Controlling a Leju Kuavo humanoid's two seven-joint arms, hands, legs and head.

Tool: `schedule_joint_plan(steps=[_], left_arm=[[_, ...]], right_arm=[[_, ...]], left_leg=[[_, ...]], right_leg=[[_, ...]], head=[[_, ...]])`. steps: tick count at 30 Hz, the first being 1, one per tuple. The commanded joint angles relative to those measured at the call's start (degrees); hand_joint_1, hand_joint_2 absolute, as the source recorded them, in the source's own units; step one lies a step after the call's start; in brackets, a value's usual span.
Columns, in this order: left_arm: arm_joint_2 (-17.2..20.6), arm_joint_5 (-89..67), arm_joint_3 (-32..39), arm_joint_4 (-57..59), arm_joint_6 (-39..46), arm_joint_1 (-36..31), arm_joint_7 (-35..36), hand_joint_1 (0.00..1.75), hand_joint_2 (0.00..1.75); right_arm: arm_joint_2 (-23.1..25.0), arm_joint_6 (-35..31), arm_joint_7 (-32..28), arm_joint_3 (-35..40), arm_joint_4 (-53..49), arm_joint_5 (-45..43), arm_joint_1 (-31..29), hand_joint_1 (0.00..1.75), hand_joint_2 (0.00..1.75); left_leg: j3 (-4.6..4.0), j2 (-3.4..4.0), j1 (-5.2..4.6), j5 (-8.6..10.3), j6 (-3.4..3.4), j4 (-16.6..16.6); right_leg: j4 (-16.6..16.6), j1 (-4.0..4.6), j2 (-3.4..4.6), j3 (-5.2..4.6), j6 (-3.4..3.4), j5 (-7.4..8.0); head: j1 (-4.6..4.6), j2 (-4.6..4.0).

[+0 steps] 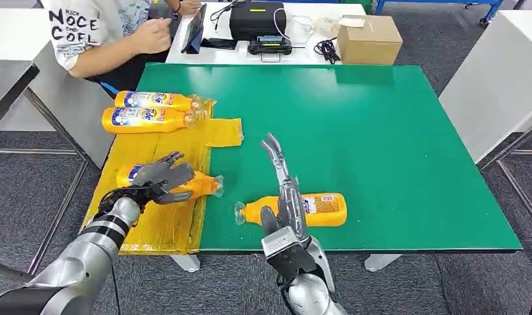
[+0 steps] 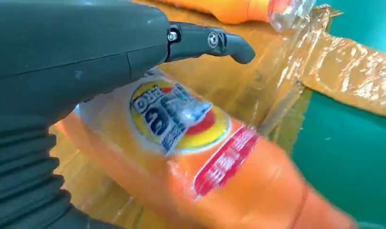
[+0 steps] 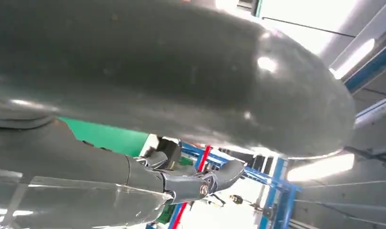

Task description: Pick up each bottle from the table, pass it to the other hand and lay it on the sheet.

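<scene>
- Fingers of the left robot hand [image 1: 159,180] are seen draped over an orange bottle [image 1: 184,184] lying on the yellow sheet [image 1: 161,226]; whether the bottle is gripped or merely rested upon cannot be told.
- In the left wrist view the same bottle's label is seen close under the hand's fingers [image 2: 208,42], with the crinkled sheet beneath it.
- The right robot hand [image 1: 284,197] is held with its fingers stretched straight and nothing in them, raised over the last bottle [image 1: 296,210] on the bare green surface [image 1: 395,144].
- That last bottle lies directly under the right hand, long axis running across the surface, cap pointing toward the sheet; the right hand is clearly the nearer one.
- For a grasp, the fingers would likely need to come down across the bottle's body, at right angles to its length.
- Two further bottles [image 1: 155,110] lie side by side at the sheet's far end.
- A seated person [image 1: 112,33] is seen beyond the surface.
</scene>
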Motion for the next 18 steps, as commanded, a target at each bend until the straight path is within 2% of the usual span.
schedule_joint_plan(steps=[1, 5, 8, 15, 17, 18], left_arm=[[0.34, 11.56, 11.6, 5.86, -9.28, 3.86, -2.17, 0.0, 0.0], [0.06, 19.25, 15.91, 5.17, -12.36, 4.48, -4.22, 0.0, 0.0], [-0.23, 21.73, 15.44, 2.81, -11.53, 4.67, -7.26, 0.0, 0.0], [-0.46, 21.69, 15.26, 2.68, -11.47, 4.5, -7.19, 0.0, 0.0], [-0.84, 23.07, 13.54, -0.05, -8.41, 5.6, -11.24, 0.0, 0.0], [-1.51, 24.35, 12.99, -2.38, -4.48, 6.41, -14.42, 0.0, 0.0]], right_arm=[[0.18, -0.38, 0.31, -1.78, 9.56, -1.22, -2.96, 0.0, 0.0], [-0.14, -0.88, 0.48, -1.52, 11.15, -1.41, -3.23, 0.0, 0.0], [-0.74, -1.54, 0.58, -1.64, 11.31, -1.02, -3.55, 0.0, 0.0], [-0.89, -1.53, 0.55, -1.78, 11.21, -1.06, -3.62, 0.0, 0.0], [-1.77, -2.94, 2.85, -1.52, 11.25, 2.13, -3.94, 0.0, 0.0], [-2.98, -3.72, 5.85, -1.17, 11.9, 6.04, -4.59, 0.0, 1.75]], left_leg=[[0.28, 0.31, 0.03, -0.02, -0.07, -0.15], [0.37, 0.47, 0.04, -0.03, -0.12, -0.22], [0.33, 0.3, 0.02, -0.03, -0.08, -0.15], [0.22, 0.24, 0.02, -0.02, -0.07, -0.1], [0.22, 0.3, 0.03, -0.01, -0.09, -0.13], [0.21, 0.21, 0.01, -0.01, -0.07, -0.11]], right_leg=[[-0.16, 0.04, 0.28, 0.19, -0.11, 0.08], [-0.22, 0.05, 0.39, 0.22, -0.15, 0.13], [-0.16, 0.03, 0.25, 0.24, -0.09, 0.09], [-0.1, 0.03, 0.19, 0.14, -0.08, 0.07], [-0.14, 0.04, 0.23, 0.13, -0.11, 0.1], [-0.11, 0.02, 0.16, 0.14, -0.07, 0.07]], head=[[0.0, 0.0], [-0.02, 0.0], [-0.02, 0.0], [-0.02, 0.0], [-0.02, 0.0], [-0.02, 0.0]])
